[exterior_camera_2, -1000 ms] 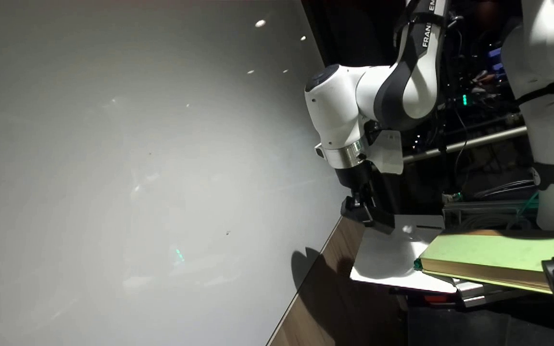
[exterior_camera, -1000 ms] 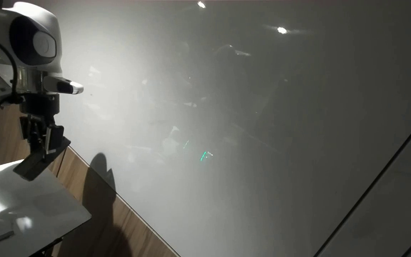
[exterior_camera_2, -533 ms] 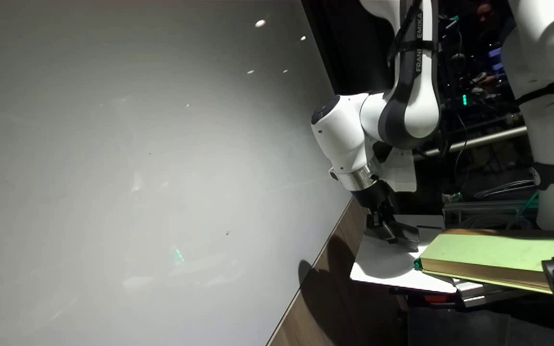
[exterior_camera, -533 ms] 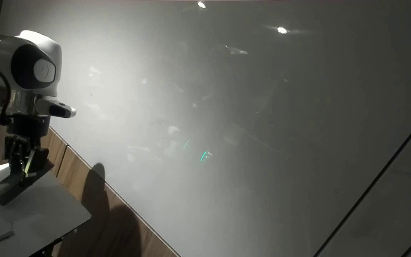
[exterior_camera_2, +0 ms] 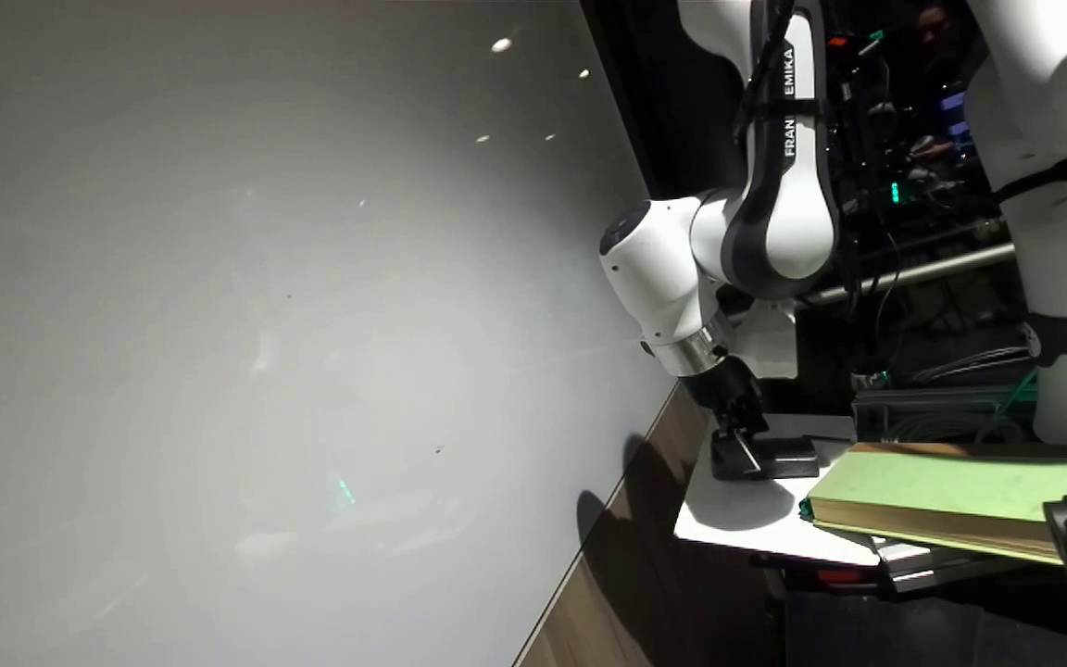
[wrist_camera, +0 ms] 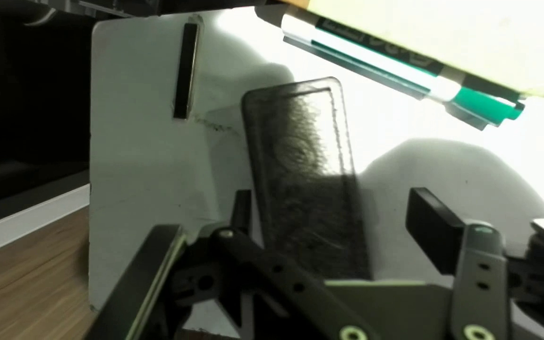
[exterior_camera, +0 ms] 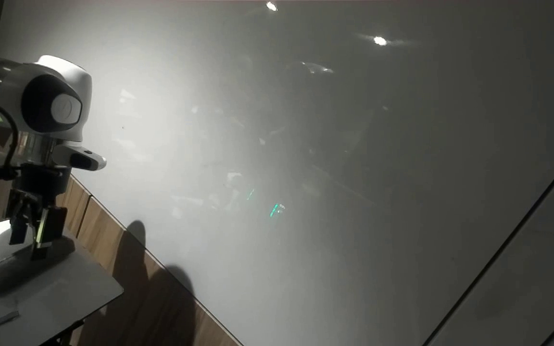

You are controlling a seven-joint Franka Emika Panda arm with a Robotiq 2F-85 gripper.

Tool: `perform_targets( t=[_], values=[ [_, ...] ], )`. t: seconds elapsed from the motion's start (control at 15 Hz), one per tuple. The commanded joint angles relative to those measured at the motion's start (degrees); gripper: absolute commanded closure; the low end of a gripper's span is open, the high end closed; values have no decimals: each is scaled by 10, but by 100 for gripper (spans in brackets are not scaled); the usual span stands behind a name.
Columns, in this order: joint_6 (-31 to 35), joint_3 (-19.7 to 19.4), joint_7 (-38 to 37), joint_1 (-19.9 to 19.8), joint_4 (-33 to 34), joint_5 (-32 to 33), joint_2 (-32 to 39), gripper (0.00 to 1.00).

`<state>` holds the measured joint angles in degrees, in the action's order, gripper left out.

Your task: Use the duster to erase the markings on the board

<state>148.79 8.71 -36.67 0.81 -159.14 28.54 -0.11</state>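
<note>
The duster [exterior_camera: 5,274], a dark oblong block, lies flat on the small white table in both exterior views [exterior_camera_2: 791,457]. In the wrist view the duster [wrist_camera: 300,151] lies between the two fingers, with a gap on each side. My gripper [wrist_camera: 338,217] is open around its near end and holds nothing. The gripper also shows low over the table in both exterior views [exterior_camera: 29,244] [exterior_camera_2: 737,449]. The large glossy whiteboard [exterior_camera: 378,144] fills most of both exterior views [exterior_camera_2: 172,371]. I cannot make out the markings for certain among the glares and green glints.
The white table [wrist_camera: 135,165] stands beside the board's lower edge. A green-capped marker [wrist_camera: 371,56] and a black strip [wrist_camera: 186,71] lie on it. A thick green book [exterior_camera_2: 960,482] overlaps one table side. Wood panelling [exterior_camera: 161,298] runs below the board.
My gripper has come down toward the table with the duster held tilted. Its fingers have since opened, and the duster now lies flat on the table.
</note>
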Motion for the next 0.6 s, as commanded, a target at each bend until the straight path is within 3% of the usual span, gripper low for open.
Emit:
perform_targets(
  t=[0.0,0.27,0.53],
  values=[
    [12,-12,12,18,2,-18,-16,0],
    [9,-8,27,28,11,-43,-33,0],
    [-3,2,90,48,0,-132,-117,0]
  ],
)
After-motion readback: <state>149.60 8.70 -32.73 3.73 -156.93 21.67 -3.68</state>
